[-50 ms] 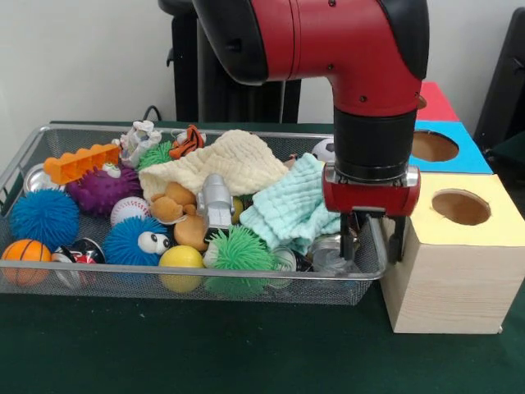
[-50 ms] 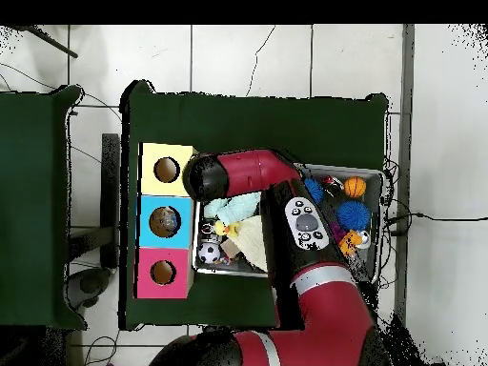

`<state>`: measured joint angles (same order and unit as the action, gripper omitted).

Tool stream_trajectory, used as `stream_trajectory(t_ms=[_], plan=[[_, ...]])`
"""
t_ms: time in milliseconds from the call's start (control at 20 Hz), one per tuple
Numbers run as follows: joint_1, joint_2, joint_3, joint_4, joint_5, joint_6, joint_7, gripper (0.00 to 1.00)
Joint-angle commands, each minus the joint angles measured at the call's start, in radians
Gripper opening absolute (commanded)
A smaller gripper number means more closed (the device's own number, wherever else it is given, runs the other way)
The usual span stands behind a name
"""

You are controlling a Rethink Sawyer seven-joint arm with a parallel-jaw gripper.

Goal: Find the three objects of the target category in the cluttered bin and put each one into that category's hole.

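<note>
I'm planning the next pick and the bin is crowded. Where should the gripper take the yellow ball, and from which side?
Come straight down on the yellow ball and close across its widest part. It is round with its top uncovered, but the bin wall and the blue googly-eyed ball crowd its sides, so a side approach probably won't fit.

The table [image 2: 286, 119] has a dark green cover. Around the table, the floor [image 2: 229, 59] is made of pale tiles with dark joints. Left of the table stands a second green table [image 2: 33, 205], just beside it. Thin black cables [image 2: 434, 217] lie on the floor right of the table. Behind the table, in the front view, is a plain white wall [image 1: 82, 57].
</note>
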<state>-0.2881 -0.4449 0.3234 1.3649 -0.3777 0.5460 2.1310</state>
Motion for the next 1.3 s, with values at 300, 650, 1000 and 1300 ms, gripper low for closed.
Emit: stream_trajectory(t_ms=[300,650,1000,1300], plan=[[-0.021,0.064,0.006,-0.173,0.057,0.18,-0.024,1.0],[-0.046,-0.028,0.011,-0.115,0.103,0.285,-0.042,1.0],[-0.056,-0.09,0.012,-0.057,0.121,0.32,-0.04,1.0],[-0.054,-0.05,0.003,-0.029,0.085,0.223,-0.027,1.0]])
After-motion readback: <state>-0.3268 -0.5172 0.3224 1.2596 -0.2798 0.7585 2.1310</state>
